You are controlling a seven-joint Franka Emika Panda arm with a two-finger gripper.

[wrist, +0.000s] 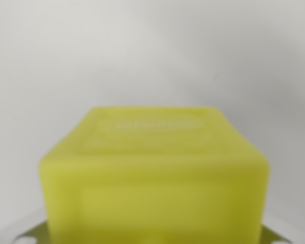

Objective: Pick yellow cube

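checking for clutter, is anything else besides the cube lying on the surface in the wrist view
No, only the cube shows against the plain grey surface, with nothing else lying on it.

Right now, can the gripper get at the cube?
Probably yes. The cube fills the lower centre of the wrist view, very close and blurred, with plain pale surface around it and nothing in the way. The gripper's fingertips just show at the bottom edge, on both sides of the cube, but whether it's already gripped I can't tell.
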